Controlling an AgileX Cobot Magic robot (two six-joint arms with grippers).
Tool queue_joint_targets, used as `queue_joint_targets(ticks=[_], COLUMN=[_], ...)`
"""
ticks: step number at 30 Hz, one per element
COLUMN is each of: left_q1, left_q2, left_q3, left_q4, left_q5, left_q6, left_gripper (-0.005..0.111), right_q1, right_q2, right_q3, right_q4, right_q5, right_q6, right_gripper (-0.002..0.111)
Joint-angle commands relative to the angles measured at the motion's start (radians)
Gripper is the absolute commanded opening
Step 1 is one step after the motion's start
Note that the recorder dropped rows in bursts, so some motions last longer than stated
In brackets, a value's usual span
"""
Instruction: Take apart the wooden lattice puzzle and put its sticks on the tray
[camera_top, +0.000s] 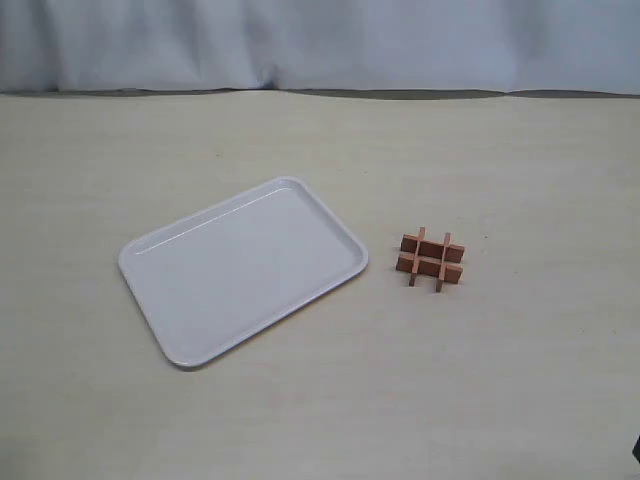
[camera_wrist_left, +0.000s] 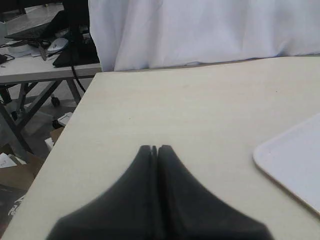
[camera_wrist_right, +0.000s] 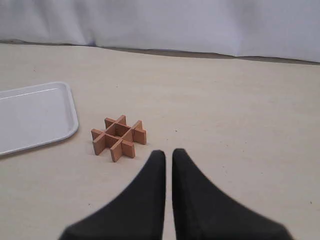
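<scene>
Where the pale bench (camera_top: 300, 420) spreads before a white curtain (camera_top: 320, 40), the white tray (camera_top: 243, 268) lies flat at a slant, left of the middle. The left hand (camera_wrist_left: 154, 148) hangs over the bench near a corner of the tray with its fingers pressed together, and the right hand (camera_wrist_right: 168, 152) has its fingers drawn together too, gripping nothing. The small reddish-brown puzzle (camera_top: 431, 258) rests whole on the bench just right of the tray, clear of its rim, near the right hand.
</scene>
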Motion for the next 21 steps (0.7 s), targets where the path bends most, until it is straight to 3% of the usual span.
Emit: queue_joint_targets(ticks=[1, 19, 21], left_q1=[0.000, 0.000, 0.000], left_q2=[-0.002, -0.002, -0.002], left_q3=[0.002, 0.002, 0.002], left_q4=[-0.003, -0.003, -0.003], left_q5=[-0.011, -0.011, -0.011], left_q6=[0.001, 0.001, 0.001], left_gripper=[0.000, 0.000, 0.000], right_q1=[-0.007, -0.007, -0.007], right_q2=[-0.006, -0.006, -0.006], right_q3=[0.002, 0.002, 0.002], right_q4=[-0.007, -0.014, -0.089], right_q5=[-0.008, -0.011, -0.025], right_q6=[0.004, -0.029, -0.073], right_gripper=[0.005, 0.005, 0.005])
